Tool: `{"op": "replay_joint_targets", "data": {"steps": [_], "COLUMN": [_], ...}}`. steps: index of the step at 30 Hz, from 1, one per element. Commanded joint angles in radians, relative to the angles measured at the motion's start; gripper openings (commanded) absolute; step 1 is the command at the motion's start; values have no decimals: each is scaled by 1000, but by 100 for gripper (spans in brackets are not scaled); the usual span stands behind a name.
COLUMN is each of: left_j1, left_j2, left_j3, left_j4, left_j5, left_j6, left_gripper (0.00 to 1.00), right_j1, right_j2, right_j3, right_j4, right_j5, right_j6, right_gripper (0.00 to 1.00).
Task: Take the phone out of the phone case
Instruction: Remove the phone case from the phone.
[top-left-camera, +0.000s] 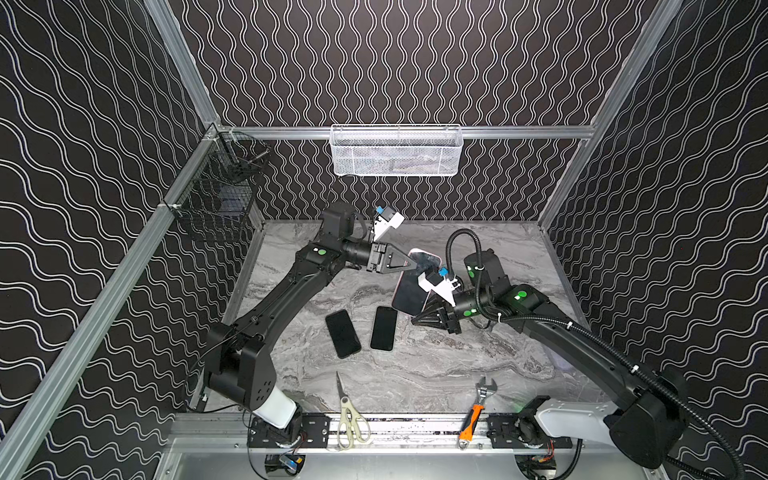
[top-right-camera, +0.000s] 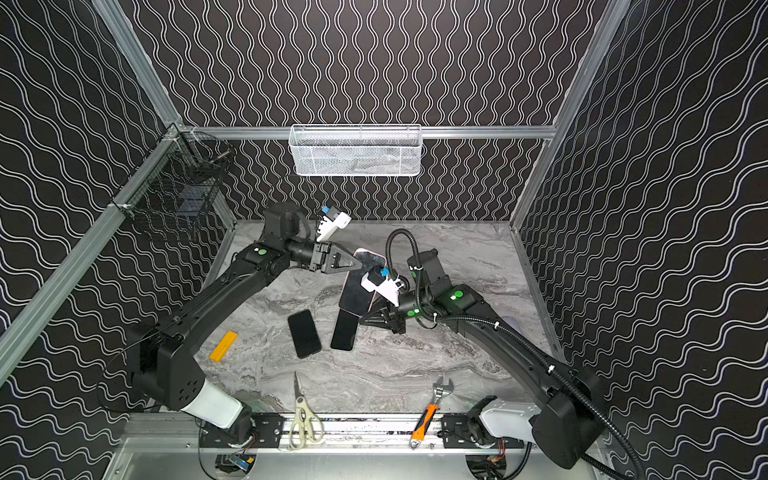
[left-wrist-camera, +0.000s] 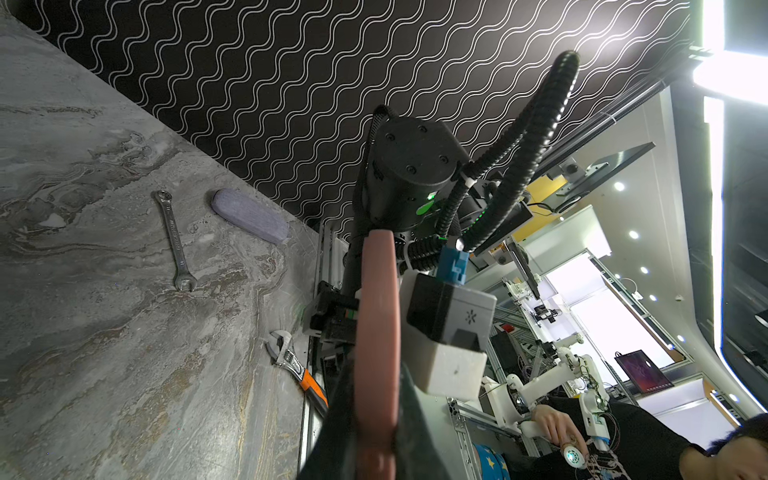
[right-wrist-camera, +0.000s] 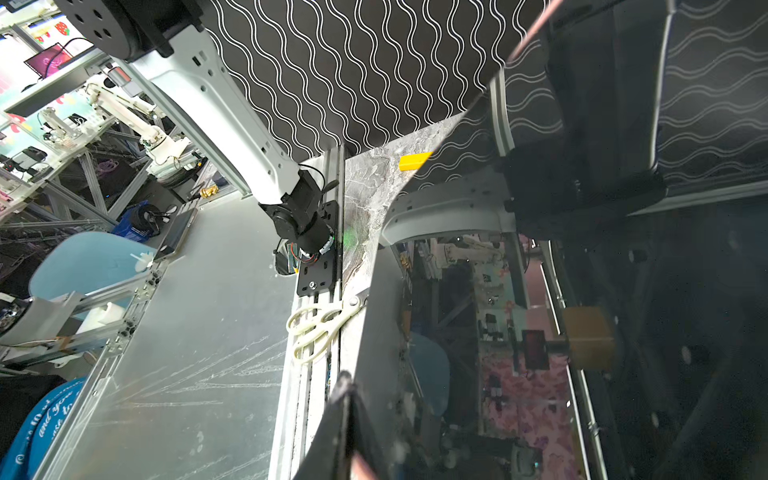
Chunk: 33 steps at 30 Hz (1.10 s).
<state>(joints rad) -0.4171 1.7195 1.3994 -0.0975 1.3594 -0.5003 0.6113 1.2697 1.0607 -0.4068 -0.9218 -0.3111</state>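
Phone (top-left-camera: 415, 286) (dark glossy screen up) with the pink rim of the phone case (left-wrist-camera: 376, 332) showing along its edge: held tilted above the counter (top-left-camera: 449, 374), near the middle and toward the back, between the two arms. The left gripper (top-left-camera: 410, 262) meets the upper end, its fingers pinched narrow on the pink rim, seen edge-on in the left wrist view. The right gripper (top-left-camera: 416, 320) meets the lower end, its fingers drawn nearly together on the phone's corner (the right wrist view shows mostly screen reflections).

Just in front, flat on the counter: two bare black phones (top-left-camera: 343, 333) (top-left-camera: 383, 328), side by side and apart. At the front edge lie cream scissors (top-left-camera: 351, 415) and an orange-handled adjustable wrench (top-left-camera: 473, 415). A yellow block (top-right-camera: 223, 345) shows beside the left arm in a top view.

On the back rail hangs a white mesh basket (top-left-camera: 395, 151); on the side rail, a black wire basket (top-left-camera: 220, 195).
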Motion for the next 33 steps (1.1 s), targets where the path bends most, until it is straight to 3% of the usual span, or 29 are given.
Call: {"op": "replay_joint_targets", "data": {"steps": [1,19,33], "left_j1": [4,4,3], "left_j2": [-10,-38,-37], "left_j3": [6,24,35], "left_j4": [-42,-42,-40], "left_j5": [-41,-33,-37], "left_j6": [-81,-98,-96], "left_gripper": [0,0,0], "right_j1": [1,1,-5], "right_j2": [9,14,-6], "right_j3": [2,-28,-57], "right_j4": [79,99,122], "right_j5": [88,243,284], "right_j6": [-86,-80,-65], "right_gripper": [8,15,22]}}
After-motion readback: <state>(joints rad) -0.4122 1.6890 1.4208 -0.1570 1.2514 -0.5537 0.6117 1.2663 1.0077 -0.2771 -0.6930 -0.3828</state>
